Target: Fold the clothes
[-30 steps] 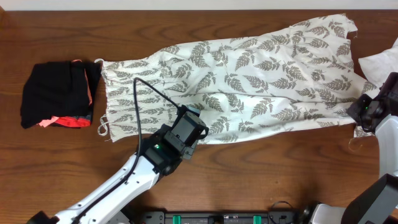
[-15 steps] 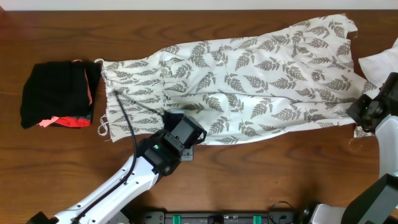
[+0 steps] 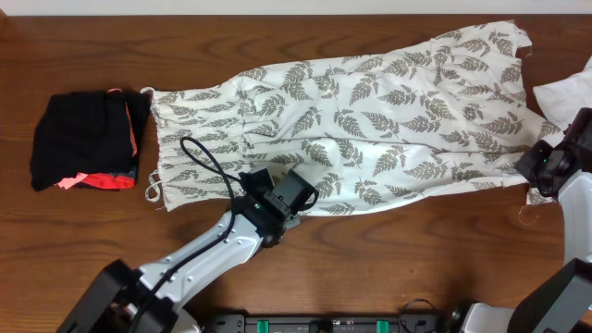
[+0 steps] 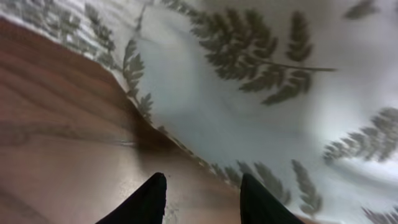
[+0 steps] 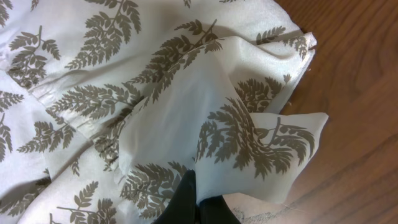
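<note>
1. My left fingers [image 4: 149, 200], clenched 1 second ago, now stand apart at the near edge of the dress [image 3: 370, 102], gripping nothing.
2. Right fingers [image 5: 186, 199] unchanged: clenched on the dress's right hem corner.
3. Dress lies spread across the table [image 3: 416, 259]. I judge a regrasp comes before any fold.

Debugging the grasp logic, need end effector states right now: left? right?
Left end effector: open, empty, at the dress edge.
Right end effector: closed, pinching a dress corner.
</note>
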Controlling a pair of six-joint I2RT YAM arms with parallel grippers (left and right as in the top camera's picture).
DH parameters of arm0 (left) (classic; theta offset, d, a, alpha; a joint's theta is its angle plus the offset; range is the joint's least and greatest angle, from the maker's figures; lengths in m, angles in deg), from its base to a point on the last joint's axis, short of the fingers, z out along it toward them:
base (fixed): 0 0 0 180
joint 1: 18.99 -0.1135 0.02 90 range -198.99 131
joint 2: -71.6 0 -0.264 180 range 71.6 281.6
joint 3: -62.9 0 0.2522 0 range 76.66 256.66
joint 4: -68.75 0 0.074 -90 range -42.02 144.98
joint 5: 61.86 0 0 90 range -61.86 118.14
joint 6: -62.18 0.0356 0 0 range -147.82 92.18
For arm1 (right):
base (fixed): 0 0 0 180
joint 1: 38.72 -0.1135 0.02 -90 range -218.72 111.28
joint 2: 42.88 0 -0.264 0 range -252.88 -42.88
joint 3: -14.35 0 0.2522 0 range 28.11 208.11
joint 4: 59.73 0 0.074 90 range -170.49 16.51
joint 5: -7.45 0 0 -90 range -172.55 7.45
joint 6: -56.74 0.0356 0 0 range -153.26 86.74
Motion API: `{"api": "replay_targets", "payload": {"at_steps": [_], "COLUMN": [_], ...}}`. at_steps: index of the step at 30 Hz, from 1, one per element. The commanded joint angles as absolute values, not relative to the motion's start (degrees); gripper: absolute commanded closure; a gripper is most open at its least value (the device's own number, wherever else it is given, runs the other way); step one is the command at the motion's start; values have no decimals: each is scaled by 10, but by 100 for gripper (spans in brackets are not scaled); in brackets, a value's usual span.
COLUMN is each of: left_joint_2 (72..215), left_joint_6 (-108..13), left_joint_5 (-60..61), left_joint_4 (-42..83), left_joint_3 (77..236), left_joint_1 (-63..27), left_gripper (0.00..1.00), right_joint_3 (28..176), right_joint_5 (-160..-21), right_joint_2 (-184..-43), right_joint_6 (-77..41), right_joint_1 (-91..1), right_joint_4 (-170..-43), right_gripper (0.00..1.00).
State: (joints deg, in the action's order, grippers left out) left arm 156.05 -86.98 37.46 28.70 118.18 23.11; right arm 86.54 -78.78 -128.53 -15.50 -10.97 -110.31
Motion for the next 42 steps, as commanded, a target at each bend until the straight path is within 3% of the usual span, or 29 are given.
{"api": "replay_targets", "payload": {"at_steps": [1, 38, 39, 42], "left_joint_2": [1578, 1657, 1658, 1656], "left_joint_6": [-910, -956, -956, -948], "left_joint_5": [376, 388, 389, 391], "left_joint_4": [295, 391, 390, 391], "left_joint_3": [1176, 1175, 1175, 1175], "left_joint_1": [232, 218, 218, 217], "left_gripper": [60, 59, 60, 92], "right_joint_3": [874, 874, 874, 874], "right_joint_5": [-790, -790, -790, -790], "right_joint_2": [-1278, -1278, -1278, -1278], "right_joint_6": [-159, -159, -159, -160], "right_joint_1": [-106, -106, -106, -106], "right_joint_4": [-1104, -1104, -1104, -1104], "right_gripper": [99, 99, 99, 99]}}
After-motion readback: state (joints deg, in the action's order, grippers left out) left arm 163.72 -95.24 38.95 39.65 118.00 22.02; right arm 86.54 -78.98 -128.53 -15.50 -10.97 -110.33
